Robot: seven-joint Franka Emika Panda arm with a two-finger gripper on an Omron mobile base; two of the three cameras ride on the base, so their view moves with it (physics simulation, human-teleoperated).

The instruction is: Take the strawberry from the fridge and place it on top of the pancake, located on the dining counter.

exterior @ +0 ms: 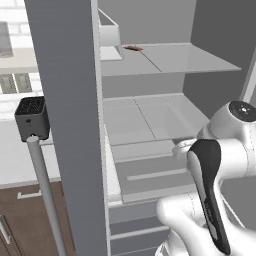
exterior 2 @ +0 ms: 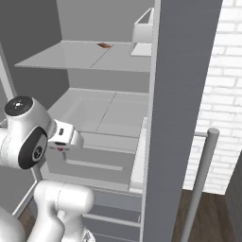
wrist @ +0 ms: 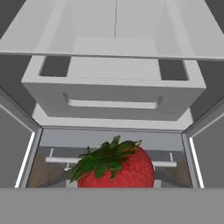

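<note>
Strawberry (wrist: 116,168) sits held in the jaws, which are partly closed around it, just in front of the open fridge (exterior: 150,125), low by its drawers. Next I think the arm must carry it away to the pancake without dropping it.

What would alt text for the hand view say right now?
A red strawberry with green leaves sits close at the bottom centre of the view, seemingly held at the hand, in front of the open fridge. Behind it are pale grey shelves and a drawer with a recessed handle.
</note>
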